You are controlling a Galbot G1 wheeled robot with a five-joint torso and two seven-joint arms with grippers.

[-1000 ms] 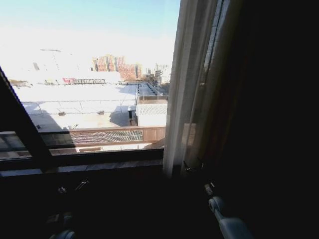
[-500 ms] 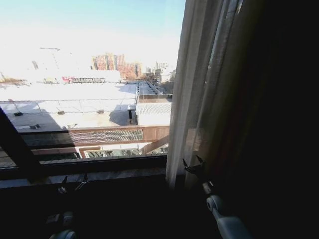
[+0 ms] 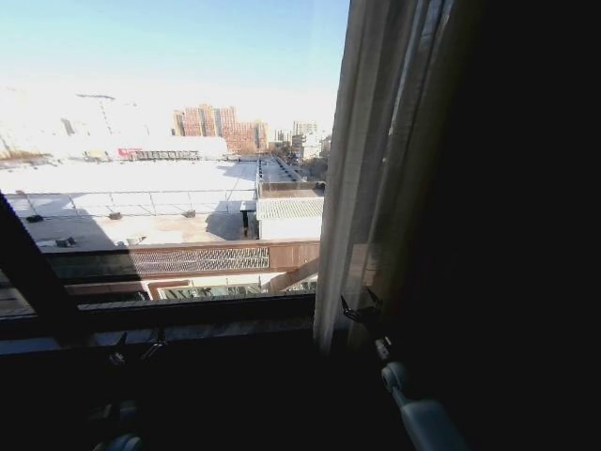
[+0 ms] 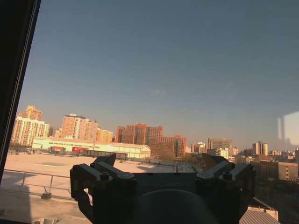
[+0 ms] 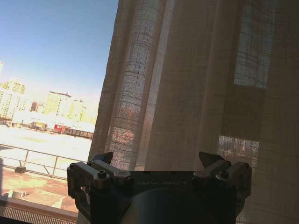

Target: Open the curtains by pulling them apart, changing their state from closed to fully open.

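Two pincers wait with fingers spread wide, the left pincer [image 3: 133,349] low by the bare window [image 3: 169,188] and the right pincer [image 3: 362,310] just beside the curtains [image 3: 376,169], which look soft, light and best pinched at a fold.

A dark window sill [image 3: 188,329] runs across the lower left of the head view, under the glass; the curtains [image 3: 376,169] hang down to its right end.
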